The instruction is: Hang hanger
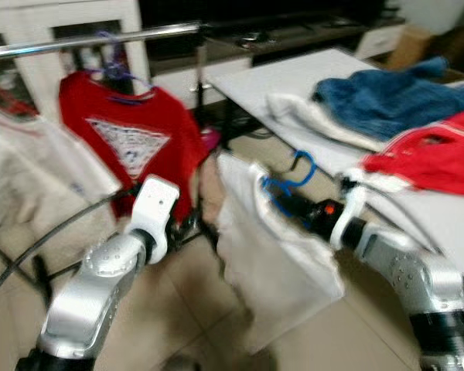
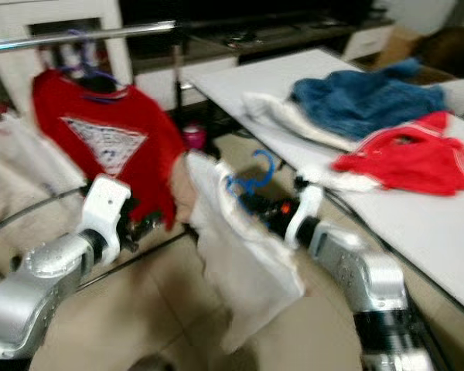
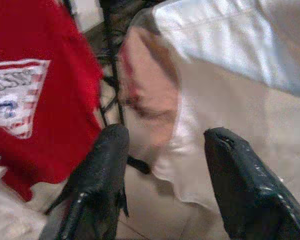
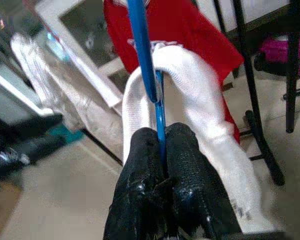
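— Where's the blue hanger (image 4: 142,55) relative to the rail (image 1: 93,40)?
— Below it and toward the desk (image 1: 309,77), carrying a white garment (image 1: 271,255). The right pincer (image 4: 162,145) is clamped on its wire, hook (image 1: 301,166) pointing up.
— So the move?
— Likely up and toward the rail, landing beside the red shirt (image 1: 127,143). The right arm is the one holding it.
— The left pincer (image 3: 162,150)?
— Fingers apart, empty, just below the shirt.
— Any containers?
— None; clothes lie loose on the desk.

Both eye views look forward and down from the head, sharing the red shirt (image 1: 131,139) at upper left and the counter (image 2: 417,216) at right. Each wrist view looks closely along its own tool (image 3: 162,185), the right (image 4: 162,150) toward that shirt.
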Controlling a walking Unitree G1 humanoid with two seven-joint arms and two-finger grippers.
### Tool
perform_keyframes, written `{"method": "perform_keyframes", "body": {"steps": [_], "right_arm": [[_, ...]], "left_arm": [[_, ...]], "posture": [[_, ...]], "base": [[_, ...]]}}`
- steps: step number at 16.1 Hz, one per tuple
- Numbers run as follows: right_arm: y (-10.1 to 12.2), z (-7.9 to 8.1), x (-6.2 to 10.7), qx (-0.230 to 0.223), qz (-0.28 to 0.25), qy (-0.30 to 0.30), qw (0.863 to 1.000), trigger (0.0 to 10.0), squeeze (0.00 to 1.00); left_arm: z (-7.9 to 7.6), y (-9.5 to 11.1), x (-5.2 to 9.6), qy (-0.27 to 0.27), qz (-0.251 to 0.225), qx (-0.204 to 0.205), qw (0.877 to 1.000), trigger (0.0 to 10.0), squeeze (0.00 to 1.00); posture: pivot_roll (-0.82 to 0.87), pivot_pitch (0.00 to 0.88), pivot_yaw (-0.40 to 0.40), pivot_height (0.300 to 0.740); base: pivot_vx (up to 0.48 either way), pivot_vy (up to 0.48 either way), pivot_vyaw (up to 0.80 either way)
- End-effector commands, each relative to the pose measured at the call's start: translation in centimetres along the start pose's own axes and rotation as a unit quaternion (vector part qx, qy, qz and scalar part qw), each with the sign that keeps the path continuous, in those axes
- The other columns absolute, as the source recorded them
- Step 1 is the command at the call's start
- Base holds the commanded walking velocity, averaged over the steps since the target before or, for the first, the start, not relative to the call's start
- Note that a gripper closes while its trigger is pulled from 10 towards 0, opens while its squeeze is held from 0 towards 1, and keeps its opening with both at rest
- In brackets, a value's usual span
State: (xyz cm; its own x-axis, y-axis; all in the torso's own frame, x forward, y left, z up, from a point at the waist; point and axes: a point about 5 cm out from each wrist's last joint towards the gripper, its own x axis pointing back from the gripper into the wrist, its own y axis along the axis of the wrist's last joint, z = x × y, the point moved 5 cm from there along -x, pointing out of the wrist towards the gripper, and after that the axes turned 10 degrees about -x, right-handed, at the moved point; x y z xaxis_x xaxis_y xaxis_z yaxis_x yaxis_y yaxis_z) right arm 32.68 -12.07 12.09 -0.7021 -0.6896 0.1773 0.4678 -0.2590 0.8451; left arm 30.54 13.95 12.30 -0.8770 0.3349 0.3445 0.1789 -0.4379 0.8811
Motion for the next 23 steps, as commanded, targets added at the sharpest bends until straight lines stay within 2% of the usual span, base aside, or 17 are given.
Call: {"method": "perform_keyframes", "body": {"steps": [1,2,6,9,10,13,16,19,20,21,22,23], "right_arm": [[1.8,0.3,0.3,0.040,-0.028,0.007,0.999,10.0,0.00],[2.2,0.3,0.6,0.055,-0.037,0.009,0.998,10.0,0.00],[2.0,0.4,1.2,0.095,-0.029,0.015,0.995,10.0,0.00],[2.2,-0.4,1.6,0.108,-0.029,0.021,0.993,10.0,0.00],[2.6,-0.5,1.8,0.114,-0.031,0.026,0.993,10.0,0.00],[2.8,-0.8,1.9,0.120,-0.029,0.023,0.992,10.0,0.00],[2.3,-0.5,2.0,0.125,-0.017,0.031,0.992,10.0,0.00],[2.0,-0.5,2.6,0.131,-0.002,0.048,0.990,10.0,0.00],[1.9,-0.4,3.0,0.144,0.012,0.060,0.988,10.0,0.00],[2.0,-0.5,3.2,0.156,0.017,0.060,0.986,10.0,0.00],[2.1,-0.9,3.2,0.154,0.015,0.044,0.987,10.0,0.00],[2.3,-1.5,3.1,0.155,0.009,0.012,0.988,10.0,0.00]], "left_arm": [[0.2,-0.2,-0.1,0.008,0.000,-0.003,1.000,10.0,0.00],[0.3,-0.5,-0.3,0.019,0.001,0.011,1.000,10.0,0.00],[0.4,-0.6,-0.9,0.043,0.000,0.008,0.999,10.0,0.00],[0.4,-1.2,-0.2,0.042,0.004,-0.011,0.999,10.0,0.00],[1.0,-2.3,0.2,0.048,0.015,-0.015,0.999,10.0,0.00],[1.6,-3.6,0.5,0.063,0.031,-0.014,0.997,10.0,0.00],[1.1,-3.7,-0.1,0.063,0.027,-0.002,0.998,10.0,0.00],[0.3,-3.7,0.3,0.045,0.016,0.004,0.999,10.0,0.00],[0.4,-3.9,0.6,0.032,0.012,-0.011,0.999,10.0,0.05],[0.4,-3.3,0.6,0.022,-0.004,-0.014,1.000,10.0,0.24],[0.4,-2.6,0.4,0.020,-0.019,-0.006,1.000,10.0,0.18],[0.4,-1.9,0.1,0.028,-0.034,0.004,0.999,10.0,0.00]], "posture": [[0.04,0.000,-0.059,0.740],[0.03,0.000,-0.060,0.740],[0.03,0.000,-0.064,0.740],[0.04,0.000,-0.069,0.740],[0.04,0.000,-0.077,0.740],[0.04,0.000,-0.085,0.740],[0.04,0.000,-0.078,0.740],[0.04,0.000,-0.070,0.740],[0.04,0.000,-0.065,0.740],[0.04,0.000,-0.065,0.740],[0.03,0.000,-0.076,0.740],[0.03,0.000,-0.083,0.740]], "base": [[0.000,0.000,0.80],[0.000,0.000,0.80],[0.000,0.000,0.80],[0.000,0.000,0.80],[0.000,0.000,0.80],[0.000,0.000,0.80],[0.000,0.000,0.53],[0.000,0.000,0.00],[0.000,0.000,0.00],[0.000,0.000,0.00],[0.000,0.000,0.00],[0.000,0.000,0.00]]}}
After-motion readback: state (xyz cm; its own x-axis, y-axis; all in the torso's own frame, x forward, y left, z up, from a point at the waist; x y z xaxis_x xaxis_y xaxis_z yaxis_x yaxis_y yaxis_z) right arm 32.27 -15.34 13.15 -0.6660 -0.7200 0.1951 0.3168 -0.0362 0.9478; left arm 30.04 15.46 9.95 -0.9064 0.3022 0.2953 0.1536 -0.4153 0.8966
